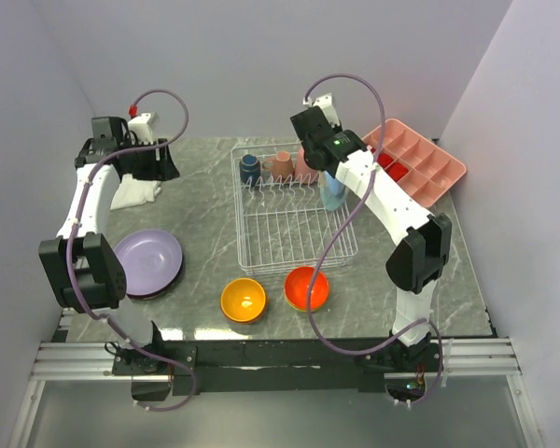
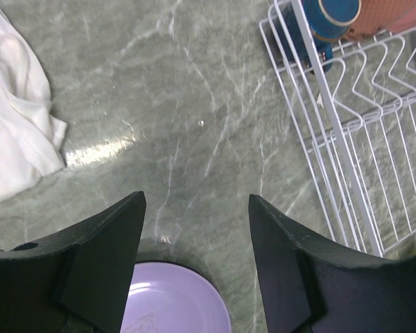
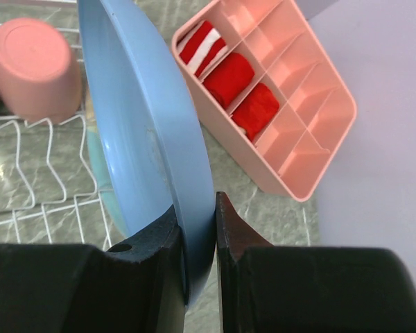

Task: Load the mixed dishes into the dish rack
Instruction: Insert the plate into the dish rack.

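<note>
The white wire dish rack stands mid-table, with a navy cup and pink cups along its far end. My right gripper is shut on the rim of a blue plate, holding it on edge over the rack's right side. Off to the far left, my left gripper is open and holds nothing. A lavender plate lies on the table at the left. An orange-yellow bowl and a red-orange bowl sit in front of the rack.
A pink compartment tray with red rolled cloths sits at the back right, close to the held plate. A white folded cloth lies at the back left, beside my left gripper. The rack's corner is right of that gripper.
</note>
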`<state>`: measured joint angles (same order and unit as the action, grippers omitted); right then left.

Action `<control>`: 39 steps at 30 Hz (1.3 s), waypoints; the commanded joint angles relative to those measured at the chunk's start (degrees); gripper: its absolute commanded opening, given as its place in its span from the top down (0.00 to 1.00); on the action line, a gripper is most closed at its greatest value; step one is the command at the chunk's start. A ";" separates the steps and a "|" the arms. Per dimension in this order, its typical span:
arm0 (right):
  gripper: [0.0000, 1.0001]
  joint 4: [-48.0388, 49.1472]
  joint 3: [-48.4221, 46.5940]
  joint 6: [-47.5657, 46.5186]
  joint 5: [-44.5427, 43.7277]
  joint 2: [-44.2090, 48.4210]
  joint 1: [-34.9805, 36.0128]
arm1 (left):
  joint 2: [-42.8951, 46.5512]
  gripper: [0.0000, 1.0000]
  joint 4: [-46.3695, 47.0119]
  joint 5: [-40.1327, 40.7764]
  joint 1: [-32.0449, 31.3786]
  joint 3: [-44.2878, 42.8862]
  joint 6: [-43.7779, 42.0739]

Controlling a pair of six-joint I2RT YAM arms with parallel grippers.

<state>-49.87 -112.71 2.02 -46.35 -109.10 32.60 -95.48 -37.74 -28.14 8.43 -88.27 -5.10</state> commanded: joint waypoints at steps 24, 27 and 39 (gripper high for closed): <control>0.86 -5.33 -1.03 7.30 9.96 -7.80 -3.42 | 2.76 0.31 0.29 1.16 0.19 3.01 -2.81; 0.29 -4.63 -1.11 6.59 8.12 -5.60 -3.42 | 2.93 0.30 0.21 2.56 0.19 3.45 -2.98; 0.00 -4.80 -1.63 1.94 6.52 5.65 -1.58 | 2.58 0.26 -5.49 8.27 1.94 4.69 -9.38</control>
<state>-54.02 -112.27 6.31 -37.10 -110.43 30.59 -95.07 -39.29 -22.22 9.50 -83.81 -10.07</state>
